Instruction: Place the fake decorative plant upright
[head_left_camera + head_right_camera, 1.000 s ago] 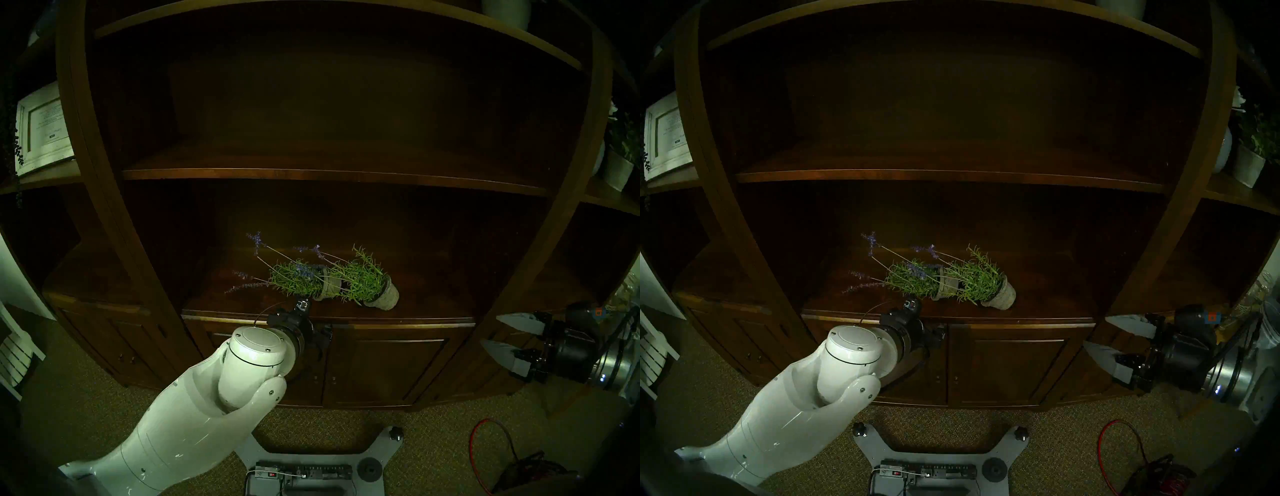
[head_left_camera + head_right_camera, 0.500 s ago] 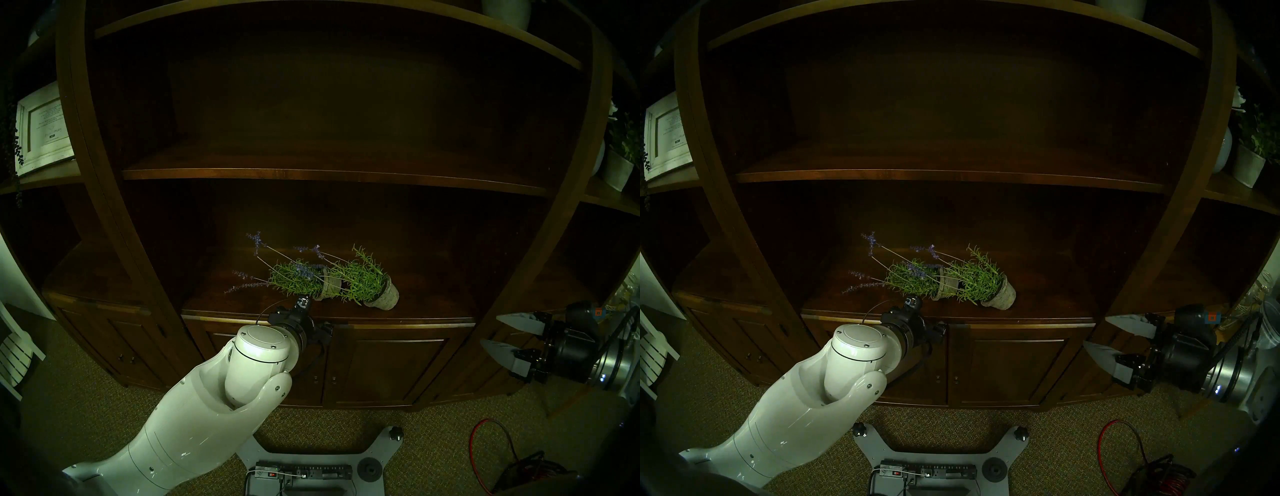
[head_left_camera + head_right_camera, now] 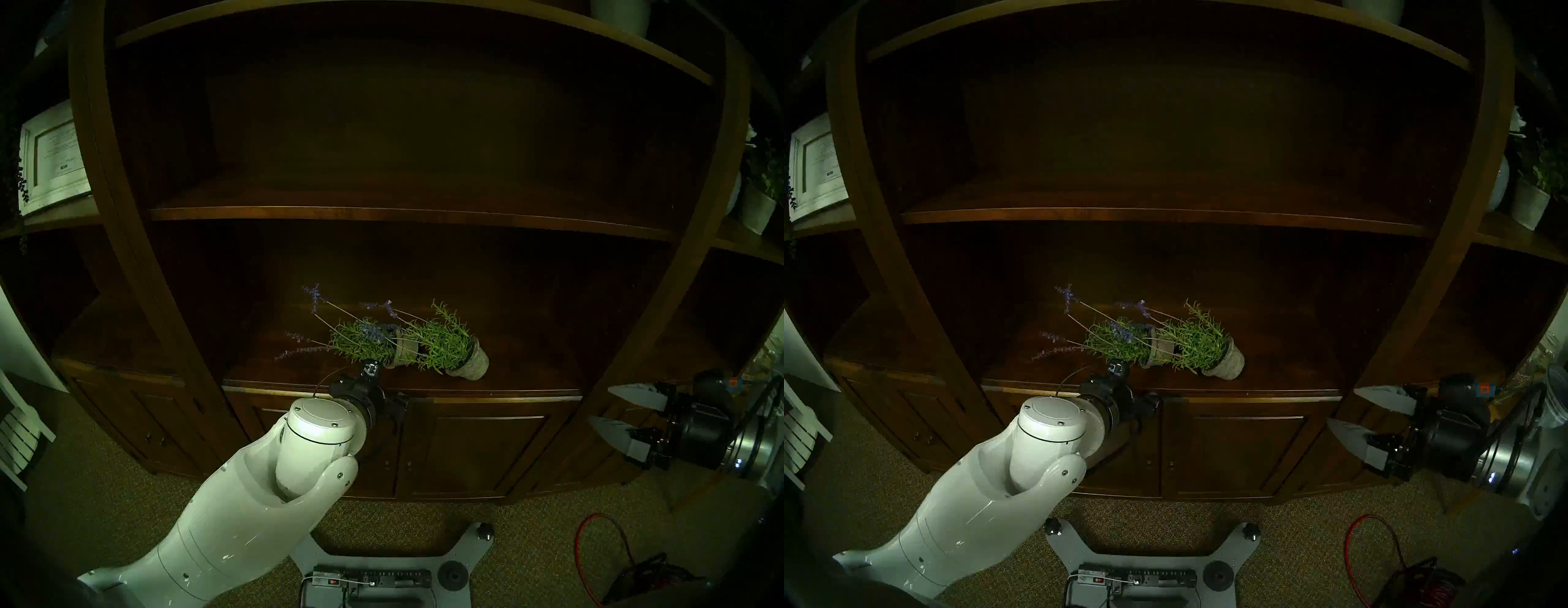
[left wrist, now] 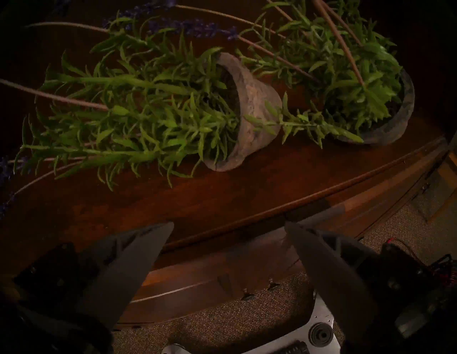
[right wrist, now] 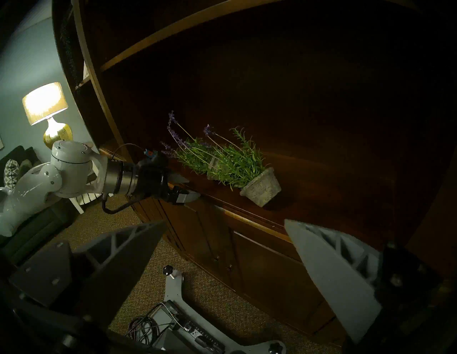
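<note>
Cabinet: dark wood shelving unit; its counter ledge is the landmark for what follows.
Left arm: reaches up to the ledge's front edge. Against the views a second ago it has crept slightly nearer the ledge; since half a second ago it looks unchanged.
Right gripper: off the ledge's right end, well apart from the pots, fingers spread with nothing between them.
Left gripper: at the ledge's front lip, fingers wide apart and empty, tips short of the near pot, not touching it.
Far plant: lying tipped on the ledge, right of the near pot, its leaves draped over that pot.
Near plant: lying on its side mid-ledge, rim towards the left, lavender stems trailing left along the wood.
Change: only that small closing-in; neither pot has moved.
Meaning, as a judgement: approach nearly finished, grasp not begun; both plants still down, so the uprighting remains wholly ahead.
</note>
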`<state>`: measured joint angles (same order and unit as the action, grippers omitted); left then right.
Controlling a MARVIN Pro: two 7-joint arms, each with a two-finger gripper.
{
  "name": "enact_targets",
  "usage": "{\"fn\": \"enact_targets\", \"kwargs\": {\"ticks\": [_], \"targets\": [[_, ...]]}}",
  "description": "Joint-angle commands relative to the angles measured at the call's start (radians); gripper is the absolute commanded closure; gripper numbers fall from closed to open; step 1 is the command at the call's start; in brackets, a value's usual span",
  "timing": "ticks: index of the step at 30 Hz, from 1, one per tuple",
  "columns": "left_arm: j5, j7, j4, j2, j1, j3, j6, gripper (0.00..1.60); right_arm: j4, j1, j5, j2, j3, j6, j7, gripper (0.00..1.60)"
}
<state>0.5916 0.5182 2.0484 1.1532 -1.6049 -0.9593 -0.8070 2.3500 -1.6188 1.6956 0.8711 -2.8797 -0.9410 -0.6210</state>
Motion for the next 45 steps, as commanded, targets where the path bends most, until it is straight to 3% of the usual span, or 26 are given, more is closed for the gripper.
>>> {"fn": "enact_targets", "kwargs": {"ticks": [1, 30, 38, 45], "targets": [[-0.008, -0.008, 0.037, -0.009, 0.01, -0.007, 0.018, 0.0, 0.0, -0.002, -0.002, 0.001, 0.002, -0.003, -0.001, 0.0], [-0.015, -0.016, 0.037, -0.008, 0.007, -0.01, 0.019, 0.0, 0.0, -0.002, -0.002, 0.001, 0.002, -0.003, -0.001, 0.0], [-0.016, -0.017, 0.037, -0.007, 0.006, -0.011, 0.019, 0.0, 0.052, 0.019, -0.006, 0.016, 0.046, 0.033, 0.078, 0.0], [-0.018, -0.018, 0.037, -0.006, 0.006, -0.011, 0.018, 0.0, 0.073, 0.02, 0.037, -0.005, 0.083, 0.078, 0.142, 0.0]]}}
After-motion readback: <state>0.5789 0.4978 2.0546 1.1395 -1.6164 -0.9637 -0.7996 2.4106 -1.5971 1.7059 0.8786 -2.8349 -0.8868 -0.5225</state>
